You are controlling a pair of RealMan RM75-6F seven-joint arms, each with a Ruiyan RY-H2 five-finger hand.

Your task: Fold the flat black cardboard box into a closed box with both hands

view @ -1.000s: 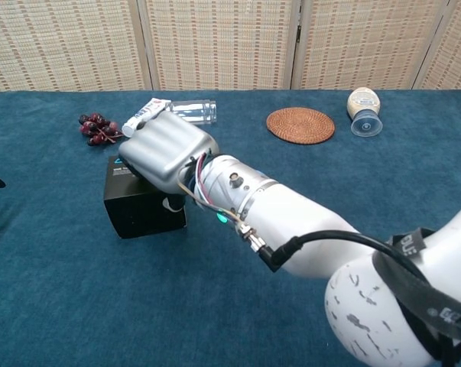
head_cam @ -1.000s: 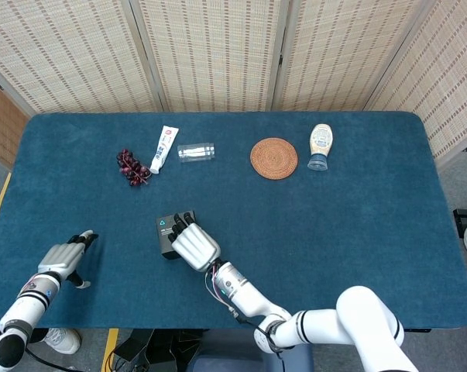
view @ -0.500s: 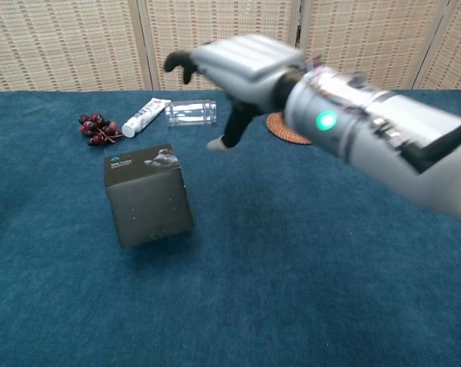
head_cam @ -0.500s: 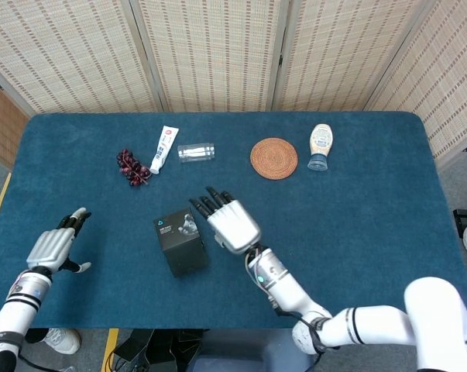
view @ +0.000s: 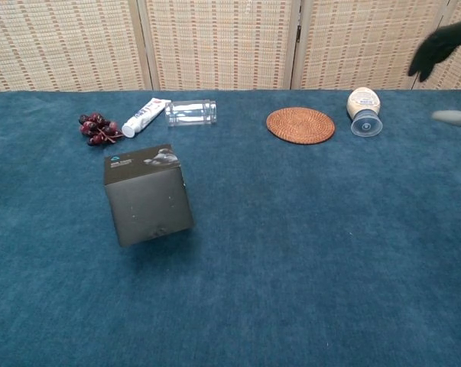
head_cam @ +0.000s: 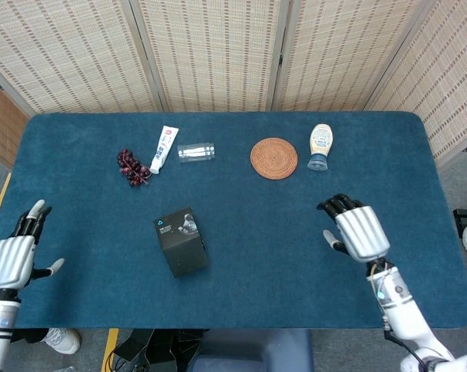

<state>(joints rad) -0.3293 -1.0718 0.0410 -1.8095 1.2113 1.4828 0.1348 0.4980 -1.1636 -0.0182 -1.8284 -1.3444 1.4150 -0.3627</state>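
The black cardboard box stands folded and closed on the blue table, left of centre; the chest view shows the box with small white printing on its top. Nothing touches it. My right hand hovers far to the right of the box, fingers spread and holding nothing; in the chest view only its dark fingers and pale thumb tip show at the right edge. My left hand is out at the table's left edge, fingers apart and empty, and does not appear in the chest view.
Along the back of the table lie purple grapes, a white tube, a clear glass on its side, a woven coaster and an upside-down squeeze bottle. Woven screens stand behind.
My right hand let go of the box and swung away to the far right. My left hand rose at the table's left edge. The box shifted a little.
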